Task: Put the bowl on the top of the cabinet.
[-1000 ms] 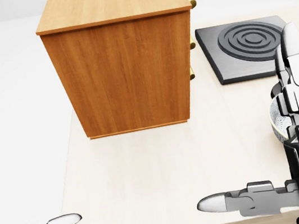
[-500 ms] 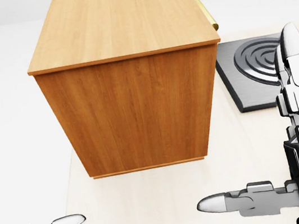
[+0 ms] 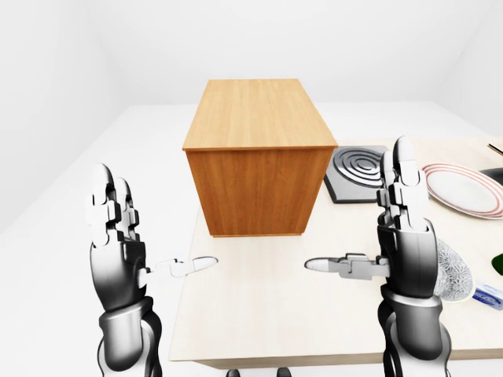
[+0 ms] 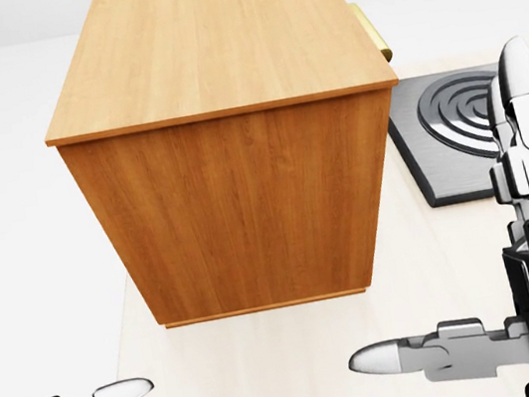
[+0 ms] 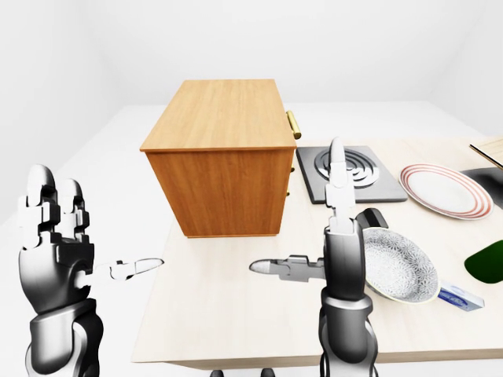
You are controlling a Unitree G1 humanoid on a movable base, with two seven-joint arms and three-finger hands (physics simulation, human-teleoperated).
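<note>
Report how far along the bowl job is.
Nothing is done: the bowl sits on the table, beside the right hand. Both hands are open and empty; the left hand is raised too. Left: grasp the bowl, set it on the cabinet.

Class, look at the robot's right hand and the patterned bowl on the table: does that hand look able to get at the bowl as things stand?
Probably yes. The right hand is open and empty, the bowl sits on the table just beside it, and nothing lies between them.
</note>
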